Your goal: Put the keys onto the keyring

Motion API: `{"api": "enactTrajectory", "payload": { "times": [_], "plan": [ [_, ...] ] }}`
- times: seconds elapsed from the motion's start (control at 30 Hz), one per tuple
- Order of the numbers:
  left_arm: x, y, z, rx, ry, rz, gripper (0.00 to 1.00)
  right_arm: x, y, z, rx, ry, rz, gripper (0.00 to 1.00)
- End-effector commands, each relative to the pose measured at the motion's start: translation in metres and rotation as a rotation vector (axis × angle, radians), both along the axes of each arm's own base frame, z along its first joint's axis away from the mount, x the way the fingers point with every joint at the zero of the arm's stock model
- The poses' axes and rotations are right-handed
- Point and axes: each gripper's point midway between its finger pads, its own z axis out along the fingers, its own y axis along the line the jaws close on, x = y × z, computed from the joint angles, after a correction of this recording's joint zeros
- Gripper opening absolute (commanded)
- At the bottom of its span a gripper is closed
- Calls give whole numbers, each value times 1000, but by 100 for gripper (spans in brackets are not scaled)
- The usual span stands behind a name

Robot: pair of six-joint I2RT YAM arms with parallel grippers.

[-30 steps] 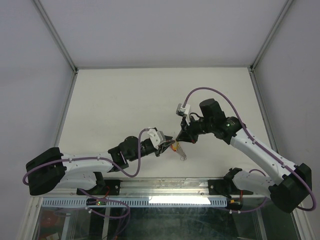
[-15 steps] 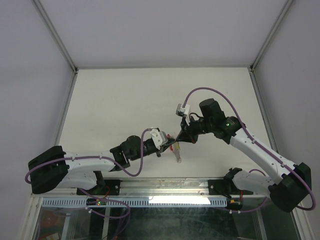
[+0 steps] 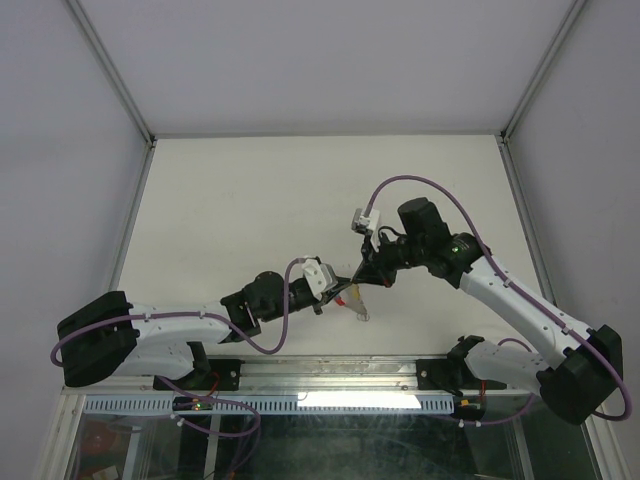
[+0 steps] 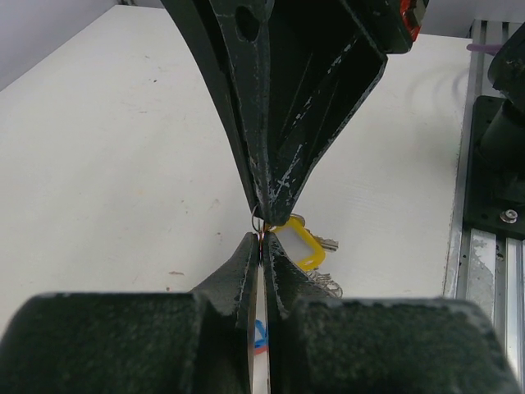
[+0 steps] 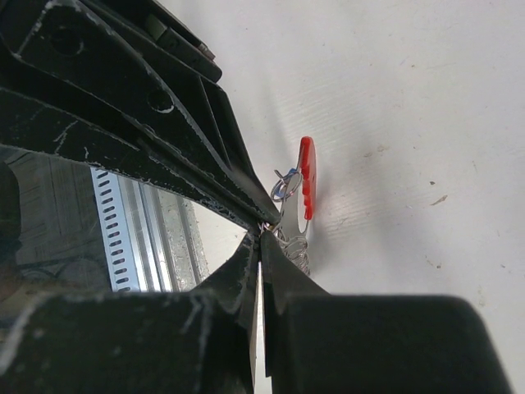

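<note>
Both arms met tip to tip low over the near middle of the tabletop [image 3: 250,200]. The left pincer [image 3: 337,290] was closed to a hairline slit, and the right pincer [image 3: 361,276] likewise. In the left wrist view a small wire ring [image 4: 257,222] sat exactly at the junction of the two sets of tips. Both appeared to nip it, but which one bore the load could not be told.

The keyring hung from that junction. Its red tab [image 5: 307,187] stood edge-on just beside the tips, clear of the tabletop, with the chain [image 5: 297,246] dangling below. The yellow key [image 4: 297,245] hung just beside the left tips, close against the ring. Whether it was already threaded could not be confirmed. A blue patch [image 4: 258,336] showed through the left slit, probably the blue key, position uncertain.

Judged stage: threading or handover at the ring, not complete.

Risks noted:
- The grip was on thin wire at the extreme fingertips. Any sideways pull by either arm could let the ring slip, dropping the keyring and keys to the tabletop.
- If one pincer released before the other held firmly, the result would be the same.
- The tips were touching, so further closing travel could press finger against finger and twist the ring out.
- The swinging tab and chain could snag a finger.
</note>
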Motion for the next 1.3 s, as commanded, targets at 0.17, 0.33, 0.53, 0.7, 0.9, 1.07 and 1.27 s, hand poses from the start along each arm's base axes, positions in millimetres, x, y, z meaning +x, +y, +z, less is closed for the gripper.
{"api": "enactTrajectory", "payload": {
  "times": [0.17,0.33,0.53,0.7,0.9,1.07,1.27],
  "plan": [
    [8,3,14,-18,-38,48,0,48,-22,18,-130,-175,-226,15],
    [8,3,13,-17,-34,49,0,75,-42,17,-221,-238,-391,31],
    [10,3,16,-28,-28,61,0,48,-27,22,-84,-180,-314,52],
    [12,3,18,-42,-16,75,0,32,-22,27,74,-143,-354,61],
    [13,3,21,-82,26,96,0,15,-11,24,217,-50,-353,61],
    [15,1,23,-119,62,112,0,6,2,11,270,64,-321,58],
    [16,-1,24,-128,70,116,0,13,4,-3,261,87,-354,55]
  ]
}}
